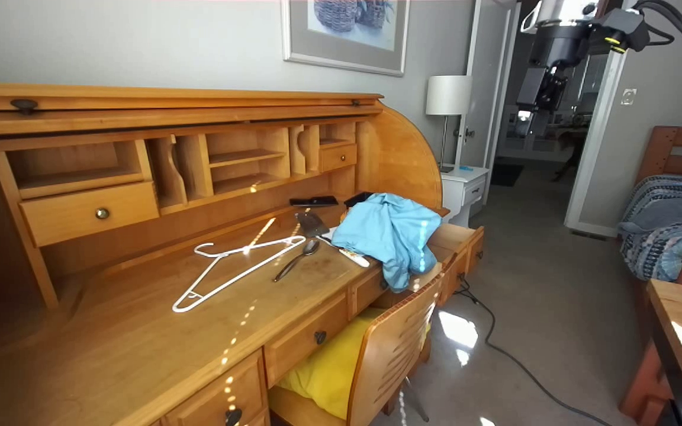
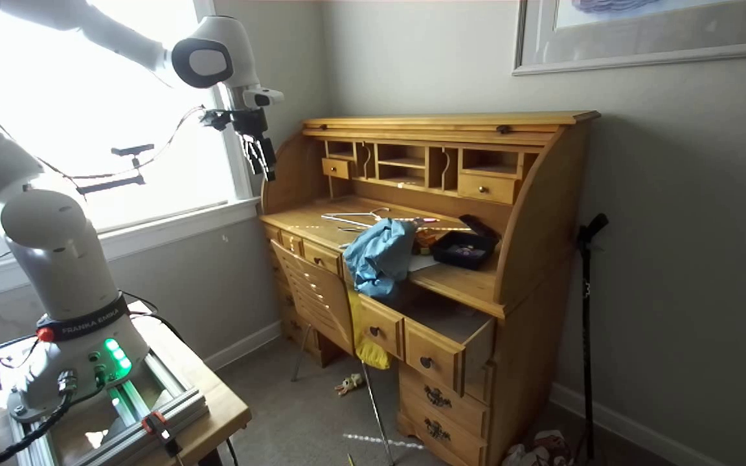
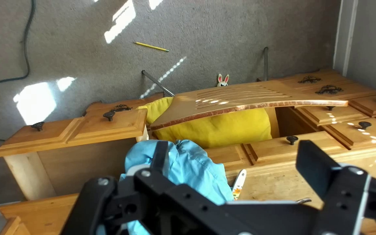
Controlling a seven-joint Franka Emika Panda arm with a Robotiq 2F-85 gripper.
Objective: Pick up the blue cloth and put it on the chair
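While the gripper (image 3: 233,147) hangs in the air with its fingers (image 3: 315,166) spread wide, the blue cloth (image 1: 385,234) lies crumpled on the desk (image 1: 140,349), its lower folds drooping over the front edge in both exterior views. Just beside it stands the chair (image 1: 391,349), a yellow cushion (image 1: 330,368) on its seat; whether cloth and chair touch, I cannot tell. A white hanger (image 1: 246,274) and a spoon (image 1: 310,247) lie farther along the desk, and a black box (image 2: 463,252) sits near the cloth. The wrist view shows a pulled-out drawer (image 3: 109,130) next to the cloth, with a yellow pencil (image 3: 151,46) on the floor (image 3: 207,29) beyond.
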